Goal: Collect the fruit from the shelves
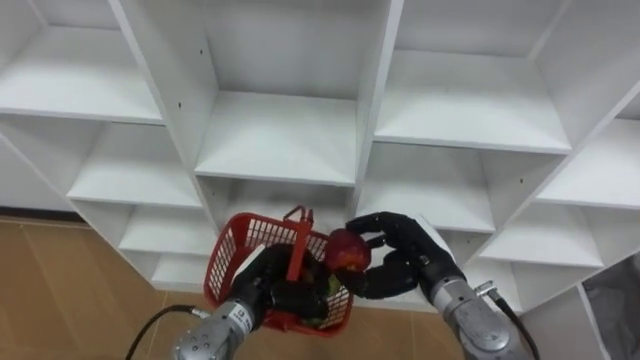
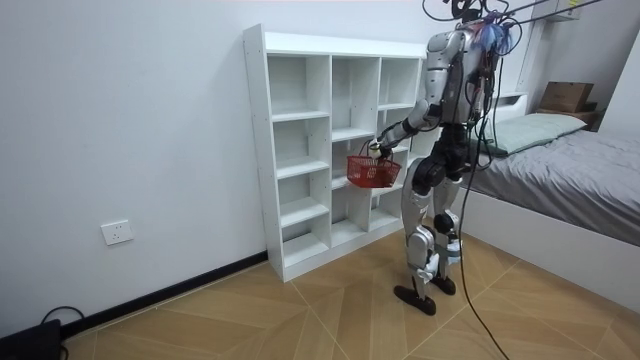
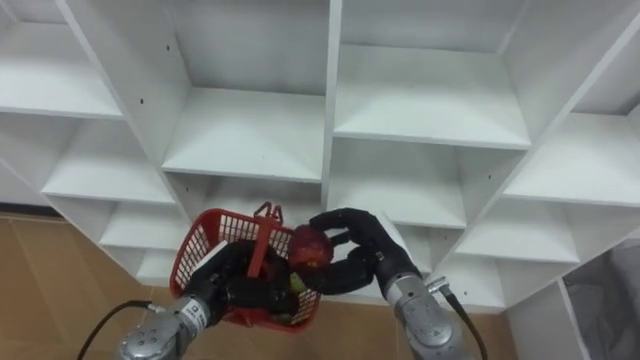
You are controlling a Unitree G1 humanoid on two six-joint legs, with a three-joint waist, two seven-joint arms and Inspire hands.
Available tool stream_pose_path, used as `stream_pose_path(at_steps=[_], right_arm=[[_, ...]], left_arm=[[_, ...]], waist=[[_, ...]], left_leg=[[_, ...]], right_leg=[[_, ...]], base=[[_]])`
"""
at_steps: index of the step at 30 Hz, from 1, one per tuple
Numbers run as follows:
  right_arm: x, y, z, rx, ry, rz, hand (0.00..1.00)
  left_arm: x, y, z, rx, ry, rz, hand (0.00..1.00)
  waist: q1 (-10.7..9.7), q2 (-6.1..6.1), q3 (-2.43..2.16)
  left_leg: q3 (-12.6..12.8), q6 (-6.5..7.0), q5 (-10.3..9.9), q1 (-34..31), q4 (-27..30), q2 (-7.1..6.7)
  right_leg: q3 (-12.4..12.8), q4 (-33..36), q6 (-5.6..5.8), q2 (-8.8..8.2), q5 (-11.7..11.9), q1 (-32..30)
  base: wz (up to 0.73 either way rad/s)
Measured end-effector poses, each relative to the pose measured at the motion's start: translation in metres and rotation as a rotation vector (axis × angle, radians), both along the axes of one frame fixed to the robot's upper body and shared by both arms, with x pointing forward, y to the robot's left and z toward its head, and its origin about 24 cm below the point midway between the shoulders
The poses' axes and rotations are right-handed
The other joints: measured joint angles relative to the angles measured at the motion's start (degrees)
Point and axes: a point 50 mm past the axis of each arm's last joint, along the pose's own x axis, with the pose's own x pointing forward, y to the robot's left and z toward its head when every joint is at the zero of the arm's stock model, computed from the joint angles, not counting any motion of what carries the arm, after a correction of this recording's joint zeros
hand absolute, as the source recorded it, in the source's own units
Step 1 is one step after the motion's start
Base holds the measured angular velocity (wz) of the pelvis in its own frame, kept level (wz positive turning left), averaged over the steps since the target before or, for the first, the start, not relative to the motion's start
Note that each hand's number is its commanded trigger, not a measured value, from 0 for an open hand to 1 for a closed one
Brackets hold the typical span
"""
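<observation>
**Left eye view.** A white closet (image 1: 280, 140) of open shelves is seen from above, and its compartments are bare. A red basket (image 1: 225, 252) is held up before the lower shelves by the left hand (image 1: 272, 292). The hand's dark fingers are curled about the basket's upright handle, so the mouth faces up to receive fruit. A red fruit (image 1: 346, 250) is gripped between the curled fingers and thumb of the right hand (image 1: 405, 262). It is held just above the basket's right rim, apparently so that it can be let fall inside. Something green (image 1: 327, 289) lies in the basket beneath, too small to be identified.

**Right eye view.** The same arrangement is shown. The fruit does not touch the handle.

**Room view.** The robot is seen standing upright on a wooden floor (image 2: 300, 310), close before the closet. Both arms are raised to the middle shelves, with the basket between body and shelving. A bed (image 2: 570, 170) lies at the room view's right.
</observation>
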Motion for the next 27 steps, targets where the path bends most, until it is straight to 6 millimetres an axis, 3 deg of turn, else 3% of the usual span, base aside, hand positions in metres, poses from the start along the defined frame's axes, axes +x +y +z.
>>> stream_pose_path(at_steps=[13, 27], right_arm=[[0.000, 0.003, 0.001, 0.008, 0.004, 0.033, 1.00], [0.002, 0.002, 0.004, 0.015, -0.004, 0.032, 1.00]], left_arm=[[-0.001, -0.002, 0.001, -0.007, 0.000, -0.021, 1.00], [0.005, 0.002, 0.010, 0.004, -0.047, -0.049, 1.00]], waist=[[0.16, -0.22, 0.21], [0.30, 0.30, 0.50]], left_leg=[[0.08, -0.15, -0.11, 1.79, -1.21, -0.01], [0.08, -0.24, -0.16, 1.84, -1.20, 0.04]], right_leg=[[0.09, -0.91, 0.03, 0.14, -0.01, 1.59], [0.22, -0.89, 0.02, 0.24, -0.01, 1.56]], base=[[0.00], [0.00]])
